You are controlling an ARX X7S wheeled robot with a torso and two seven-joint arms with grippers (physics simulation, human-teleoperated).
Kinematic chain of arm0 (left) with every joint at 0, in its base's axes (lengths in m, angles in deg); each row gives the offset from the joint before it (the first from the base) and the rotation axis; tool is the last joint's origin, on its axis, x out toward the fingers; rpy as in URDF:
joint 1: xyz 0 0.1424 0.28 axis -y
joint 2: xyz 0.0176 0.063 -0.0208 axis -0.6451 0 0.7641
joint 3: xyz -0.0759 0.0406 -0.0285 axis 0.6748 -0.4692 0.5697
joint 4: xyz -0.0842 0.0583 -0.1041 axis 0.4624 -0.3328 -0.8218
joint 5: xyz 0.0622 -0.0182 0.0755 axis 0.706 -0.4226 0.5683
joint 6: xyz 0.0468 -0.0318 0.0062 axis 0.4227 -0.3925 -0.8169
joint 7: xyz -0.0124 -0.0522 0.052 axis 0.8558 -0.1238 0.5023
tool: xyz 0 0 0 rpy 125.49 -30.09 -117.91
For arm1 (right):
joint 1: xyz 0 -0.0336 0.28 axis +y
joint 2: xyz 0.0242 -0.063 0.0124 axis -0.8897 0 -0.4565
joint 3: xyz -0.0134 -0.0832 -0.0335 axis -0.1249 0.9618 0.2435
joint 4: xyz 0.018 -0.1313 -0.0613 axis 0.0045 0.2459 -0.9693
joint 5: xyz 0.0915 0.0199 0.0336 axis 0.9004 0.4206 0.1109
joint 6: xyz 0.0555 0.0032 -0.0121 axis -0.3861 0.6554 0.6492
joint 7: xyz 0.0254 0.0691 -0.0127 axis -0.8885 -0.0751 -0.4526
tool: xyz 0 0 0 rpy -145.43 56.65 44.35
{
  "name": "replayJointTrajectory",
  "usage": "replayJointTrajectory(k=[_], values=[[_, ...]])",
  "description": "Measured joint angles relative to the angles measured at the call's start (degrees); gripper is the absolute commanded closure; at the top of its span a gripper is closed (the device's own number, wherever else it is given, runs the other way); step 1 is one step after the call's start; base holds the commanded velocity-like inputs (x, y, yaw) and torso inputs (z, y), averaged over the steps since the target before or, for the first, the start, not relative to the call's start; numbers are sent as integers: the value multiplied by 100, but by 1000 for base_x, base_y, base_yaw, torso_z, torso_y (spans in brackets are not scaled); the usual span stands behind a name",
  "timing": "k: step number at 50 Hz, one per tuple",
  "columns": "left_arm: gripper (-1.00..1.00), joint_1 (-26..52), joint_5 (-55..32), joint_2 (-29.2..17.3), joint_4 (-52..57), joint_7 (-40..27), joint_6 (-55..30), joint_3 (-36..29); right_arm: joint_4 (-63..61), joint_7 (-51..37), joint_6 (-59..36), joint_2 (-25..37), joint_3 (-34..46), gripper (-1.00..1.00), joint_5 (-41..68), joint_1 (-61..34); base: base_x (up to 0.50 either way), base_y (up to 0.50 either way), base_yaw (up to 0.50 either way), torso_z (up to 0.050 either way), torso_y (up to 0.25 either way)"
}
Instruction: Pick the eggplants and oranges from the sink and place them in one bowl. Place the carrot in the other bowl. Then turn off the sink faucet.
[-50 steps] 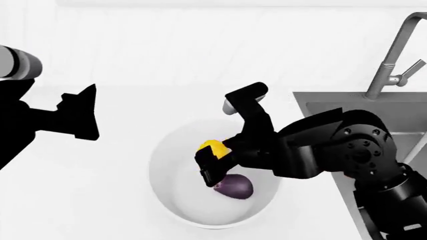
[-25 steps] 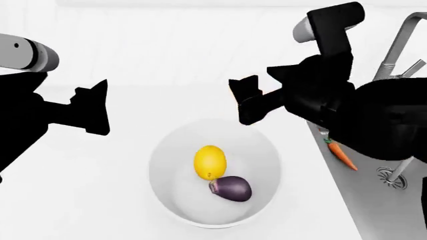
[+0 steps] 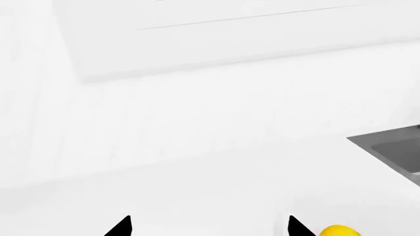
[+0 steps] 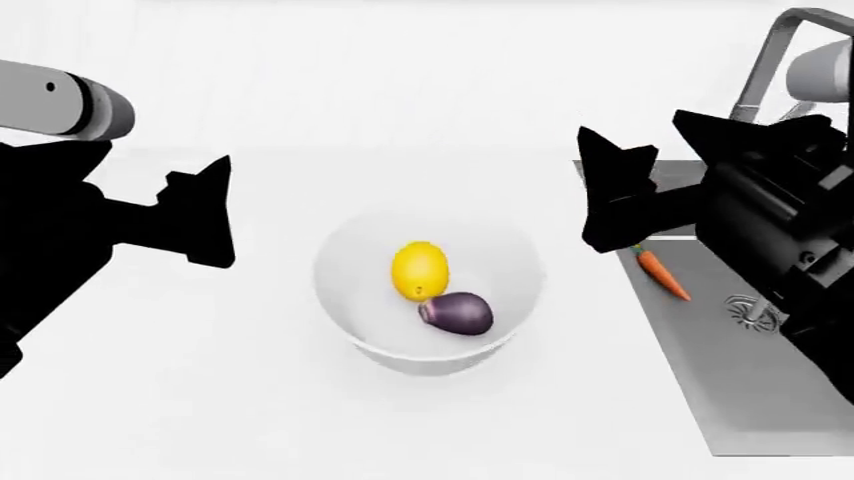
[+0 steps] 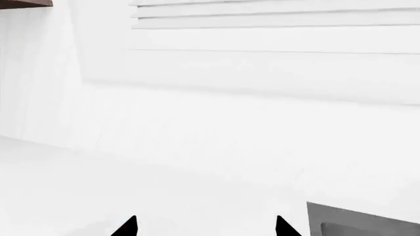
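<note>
Head view: right claw (image 4: pixel 617 195) wide and empty beside the sink (image 4: pixel 747 390), left claw (image 4: pixel 214 210) likewise wide, raised.

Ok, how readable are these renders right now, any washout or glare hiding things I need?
Head view: counter and white bowl nearly merge in flat white light, but the yellow fruit, eggplant and carrot in the sink stand out sharply. Left wrist view: mostly blank white, fruit clipped at the edge. Right wrist view: washed-out wall, only a sink corner visible.
</note>
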Motion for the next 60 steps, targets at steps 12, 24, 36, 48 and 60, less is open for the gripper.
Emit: replayJointTrajectory(k=[12,24,36,48,60], values=[[-100,41,-86,6,77,-99,18,-4,-216,-129,118,137,-132,-100,9,368,-227,-274,0,0,0],[-100,24,-148,-7,132,-150,52,6,-336,-285,182,276,-229,-100,94,553,-36,-500,0,0,0],[-100,8,-177,49,177,-222,80,-30,-403,-396,226,403,-305,-100,205,648,-11,-500,0,0,0],[-100,-43,-204,55,203,-234,125,-28,-403,-390,255,464,-329,-100,200,706,-9,-500,0,0,0],[-100,-24,-201,92,199,-255,140,-44,-430,-350,324,503,-396,-100,116,844,1,-500,0,0,0]])
